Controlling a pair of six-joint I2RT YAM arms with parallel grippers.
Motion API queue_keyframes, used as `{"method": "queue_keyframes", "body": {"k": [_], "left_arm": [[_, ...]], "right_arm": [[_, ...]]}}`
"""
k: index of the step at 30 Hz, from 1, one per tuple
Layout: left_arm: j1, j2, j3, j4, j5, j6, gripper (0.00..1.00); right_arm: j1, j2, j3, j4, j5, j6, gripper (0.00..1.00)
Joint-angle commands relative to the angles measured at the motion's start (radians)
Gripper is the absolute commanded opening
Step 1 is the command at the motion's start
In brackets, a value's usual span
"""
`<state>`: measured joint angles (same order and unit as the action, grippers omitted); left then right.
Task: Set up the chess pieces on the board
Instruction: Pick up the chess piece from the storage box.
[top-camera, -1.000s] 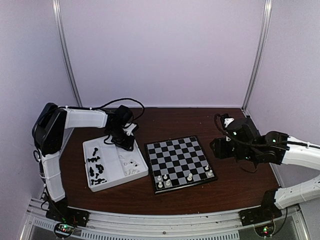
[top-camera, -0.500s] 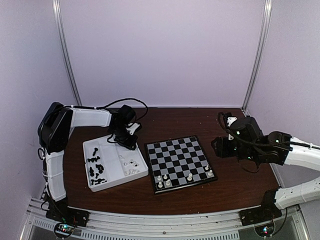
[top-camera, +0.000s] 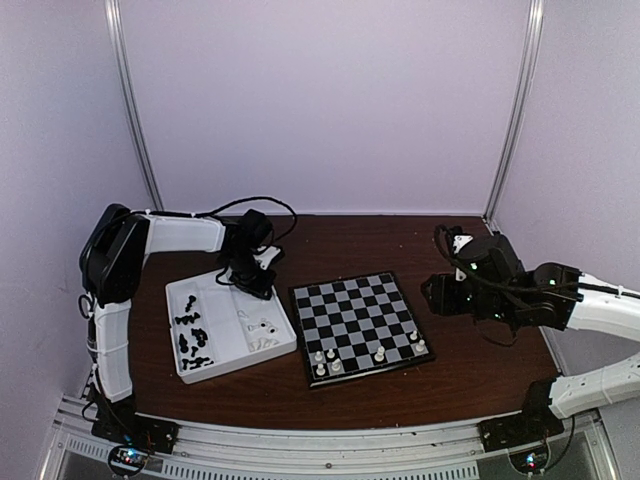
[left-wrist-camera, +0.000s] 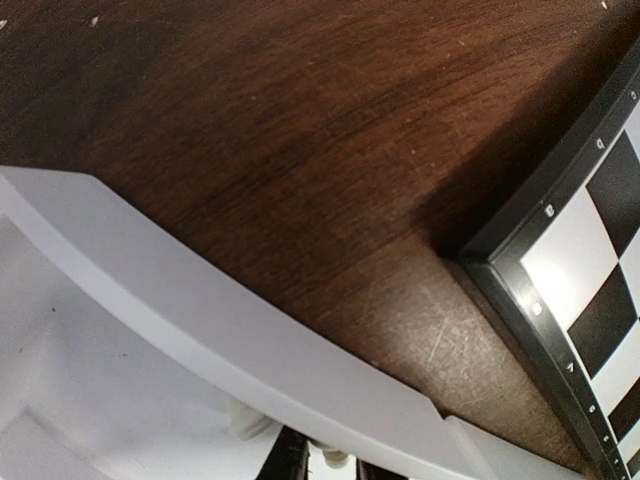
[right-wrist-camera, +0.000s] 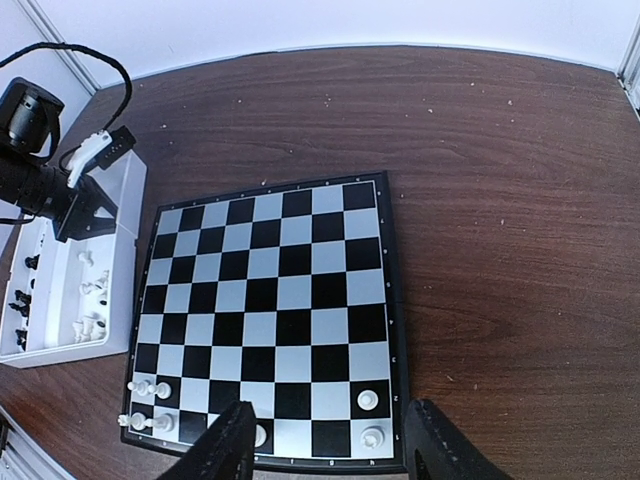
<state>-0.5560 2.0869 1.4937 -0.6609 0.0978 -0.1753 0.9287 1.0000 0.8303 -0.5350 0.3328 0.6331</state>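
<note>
The board (top-camera: 355, 318) lies mid-table, with several cream-white chess pieces (top-camera: 337, 366) along its near rows. They also show in the right wrist view (right-wrist-camera: 367, 399). Black pieces (top-camera: 190, 335) and white pieces (top-camera: 262, 329) lie in the white tray (top-camera: 228, 350). My left gripper (top-camera: 255, 285) is low in the tray's far right corner. In the left wrist view its dark fingers (left-wrist-camera: 285, 458) stand close on either side of a white piece (left-wrist-camera: 335, 460). My right gripper (right-wrist-camera: 335, 450) is open and empty, above the board's (right-wrist-camera: 270, 300) right edge.
The tray's white rim (left-wrist-camera: 200, 320) crosses the left wrist view, with the board's black corner (left-wrist-camera: 540, 250) to its right. A second white piece (left-wrist-camera: 245, 425) stands beside the left fingers. Purple walls close in the table on three sides. A black cable loops behind the left arm (top-camera: 260, 205).
The left arm's shoulder and elbow have shifted a little to the right, while its gripper stays at the tray's far right corner. The right arm has barely moved.
</note>
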Motion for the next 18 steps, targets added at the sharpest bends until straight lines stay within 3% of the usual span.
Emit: {"method": "queue_keyframes", "body": {"k": [1, 13, 18], "left_arm": [[0.005, -0.008, -0.004, -0.004, 0.030, -0.014, 0.11], [0.005, -0.218, -0.156, 0.072, 0.107, -0.099, 0.11], [0.005, -0.281, -0.191, 0.117, 0.256, -0.186, 0.11]], "right_arm": [[-0.007, 0.002, 0.008, -0.013, -0.010, 0.003, 0.54], [-0.005, 0.026, 0.027, -0.008, -0.038, 0.016, 0.55], [-0.005, 0.104, 0.077, 0.036, -0.065, 0.018, 0.56]]}}
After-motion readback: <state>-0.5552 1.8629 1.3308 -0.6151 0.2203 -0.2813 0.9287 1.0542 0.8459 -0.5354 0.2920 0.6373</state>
